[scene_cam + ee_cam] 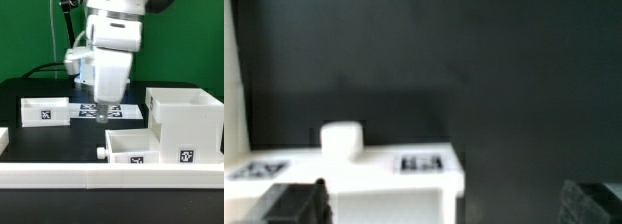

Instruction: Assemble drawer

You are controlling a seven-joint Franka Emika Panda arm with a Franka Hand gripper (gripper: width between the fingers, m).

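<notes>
The drawer's large cube-shaped casing [185, 118] stands at the exterior view's right. One shallow white tray [45, 110] lies at the left. A second tray [132, 148] with a small knob [100, 152] lies to the left of the casing. My gripper [103, 113] hangs over the table's middle, behind the knobbed tray and between the left tray and the casing. In the wrist view the knobbed tray [393, 175] with its knob [342, 138] and tag [420, 162] lies below, close to one finger [295, 205]. The gripper [445, 205] is open and holds nothing.
The marker board [88, 107] lies on the black table behind the gripper. A long low white border bar [110, 178] runs along the front. Another white edge [231, 80] shows at the side of the wrist view.
</notes>
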